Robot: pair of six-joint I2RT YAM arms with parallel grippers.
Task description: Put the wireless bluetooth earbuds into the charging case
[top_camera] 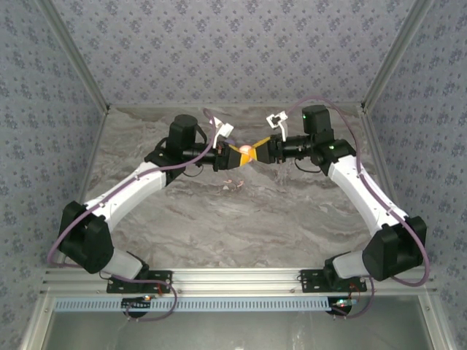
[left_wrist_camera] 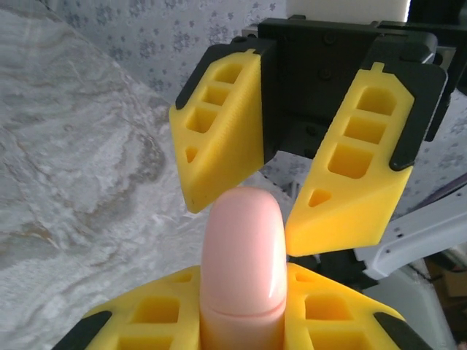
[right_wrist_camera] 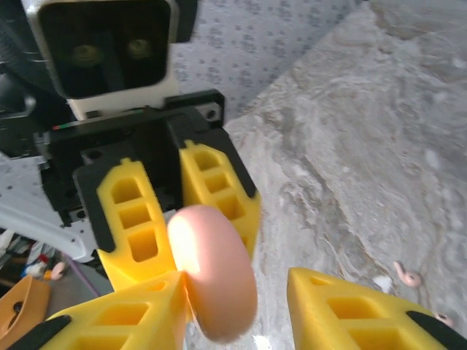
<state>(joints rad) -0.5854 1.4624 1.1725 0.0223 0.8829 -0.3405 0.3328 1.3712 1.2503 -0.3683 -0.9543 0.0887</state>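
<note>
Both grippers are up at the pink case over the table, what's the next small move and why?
Probably draw the right gripper straight back. Its jaws stand open around the tip of the charging case, while the left gripper is clamped on it, so the left alone seems to carry it.

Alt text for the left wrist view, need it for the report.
A pink case stands clamped between the left tool's yellow fingers at the bottom edge. Facing it, the right tool is open, fingers spread either side of the case's rounded tip; grey marbled table at left.
</note>
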